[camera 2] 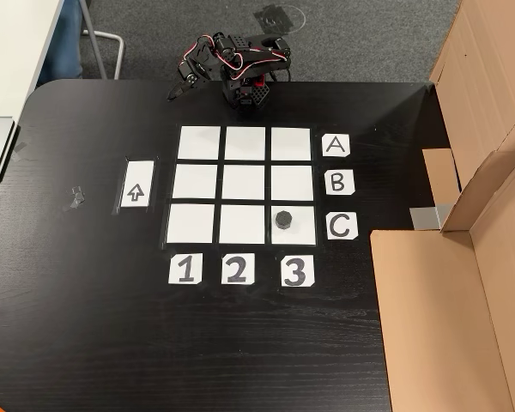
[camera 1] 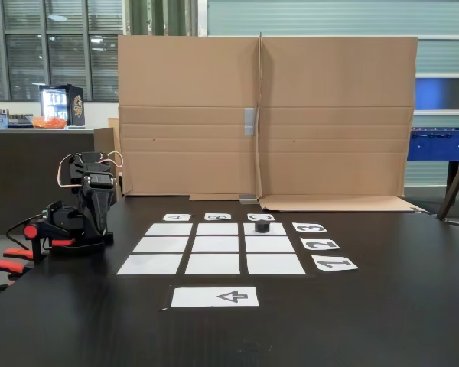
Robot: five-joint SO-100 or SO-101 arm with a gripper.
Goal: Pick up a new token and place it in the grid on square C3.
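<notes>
Arrow sheet [camera 1: 214, 297] — token [camera 2: 284, 219] on square C3 [camera 2: 297, 227].

Dark wood-grain table [camera 1: 382, 306], tall folded cardboard screen [camera 1: 329, 115] at far edge, gridded windows [camera 1: 50, 46] far left, blue foosball table [camera 1: 442, 143] far right, grey carpet floor [camera 2: 154, 34], even indoor light.

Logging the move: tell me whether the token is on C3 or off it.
On it. In the fixed view from above, the token sits inside square C3, level with label C and above label 3; the gripper is clear.
</notes>
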